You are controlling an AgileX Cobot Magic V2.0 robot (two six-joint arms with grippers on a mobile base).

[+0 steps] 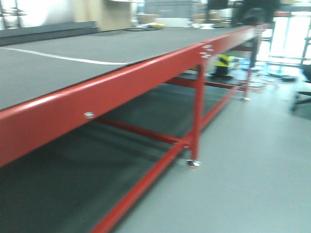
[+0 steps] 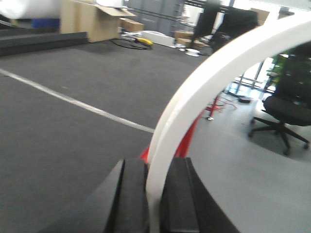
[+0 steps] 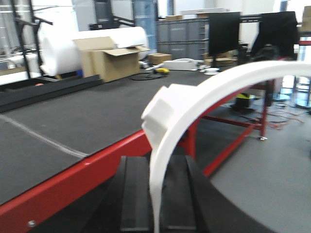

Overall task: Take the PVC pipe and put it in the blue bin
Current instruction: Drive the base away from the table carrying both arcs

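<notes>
A white curved PVC pipe (image 2: pixel 204 82) rises from between my left gripper's (image 2: pixel 155 170) black fingers (image 2: pixel 131 194) and arcs up to the right. My left gripper is shut on it, above the dark table top's right edge. In the right wrist view a white curved pipe (image 3: pixel 218 90) with a thicker coupling (image 3: pixel 163 114) stands between my right gripper's (image 3: pixel 155 167) black fingers (image 3: pixel 136 194), and that gripper is shut on it, beside the table's red edge. I cannot tell whether both views show one pipe. No blue bin is plainly in view. Neither gripper shows in the front view.
A long table with a dark grey top (image 1: pixel 97 48) and a red frame (image 1: pixel 121 85) runs away to the right, with a white line (image 2: pixel 73 102) across it. A cardboard box (image 3: pixel 109 58), a white roll (image 3: pixel 63 48), an office chair (image 2: pixel 286 107) and a small blue shape (image 2: pixel 46 22) lie beyond.
</notes>
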